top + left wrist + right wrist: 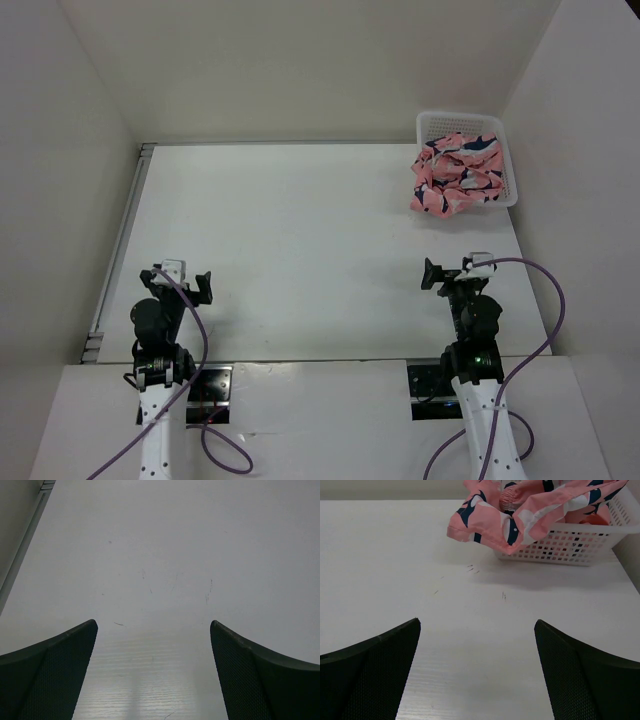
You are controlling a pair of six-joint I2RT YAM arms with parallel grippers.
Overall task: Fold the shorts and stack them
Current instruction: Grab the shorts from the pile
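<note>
**Shorts [452, 172] heaped in the basket [509, 170] at the far right corner**

We see them crumpled, one flap spilling over the basket's near rim above the bench [300, 230]. Left gripper [153, 623] and right gripper [477, 622] sit by the near edge, well apart from the cloth — both jaws spread wide, holding nothing.

This looks like a robotics lab test cell: a bare white table [300, 250] boxed in on three sides by plain white panels [300, 60], with a metal rail [118, 250] along its left edge. A left arm [160, 330] and a right arm [475, 330] are bolted at the near edge, purple cables [562, 300] looping from them. The one homely thing is a plastic basket [508, 165] of crumpled shorts [455, 175] in the far right corner.
</note>
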